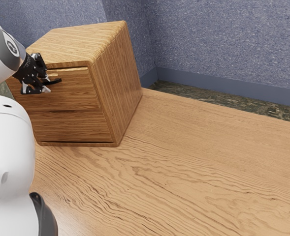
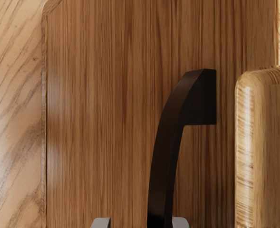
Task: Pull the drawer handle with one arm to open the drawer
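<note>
A wooden cabinet [image 1: 110, 73] stands at the exterior view's left with two stacked drawers. The upper drawer [image 1: 71, 91] carries a black curved handle [image 1: 54, 80] on its front; a thin pale strip shows along the drawer's top edge. My gripper [image 1: 38, 81] is at this handle, coming in from the exterior view's left. In the wrist view the handle [image 2: 178, 142] runs up from between two grey fingertips [image 2: 101, 222]. It lies close to one pad, with a gap to the other, so the gripper is open around it. The drawer front [image 2: 106, 118] lies behind the handle.
The lower drawer [image 1: 71, 125] sits below, its front flush. A wide wooden tabletop [image 1: 194, 162] stretches toward the exterior view's right. Blue walls [image 1: 223, 34] close the back. My own white arm [image 1: 7, 147] stands close in front of the cabinet.
</note>
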### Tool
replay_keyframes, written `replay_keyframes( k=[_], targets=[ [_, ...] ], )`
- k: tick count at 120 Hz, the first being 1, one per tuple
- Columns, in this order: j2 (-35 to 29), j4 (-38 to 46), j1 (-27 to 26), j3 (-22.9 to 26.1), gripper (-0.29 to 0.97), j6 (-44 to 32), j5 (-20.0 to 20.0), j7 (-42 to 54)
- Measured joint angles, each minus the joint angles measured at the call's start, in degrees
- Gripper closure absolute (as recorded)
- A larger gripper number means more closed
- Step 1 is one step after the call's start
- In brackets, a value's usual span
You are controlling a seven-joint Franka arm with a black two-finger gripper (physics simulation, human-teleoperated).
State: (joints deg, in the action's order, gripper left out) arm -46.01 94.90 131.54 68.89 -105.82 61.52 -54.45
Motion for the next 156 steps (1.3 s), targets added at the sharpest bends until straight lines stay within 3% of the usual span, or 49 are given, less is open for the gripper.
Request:
replay_keyframes(
  k=[156],
  targets=[
    [-4.0,5.8,-4.4,-6.7,0.6,2.9,-0.2,0.1]
  ],
)
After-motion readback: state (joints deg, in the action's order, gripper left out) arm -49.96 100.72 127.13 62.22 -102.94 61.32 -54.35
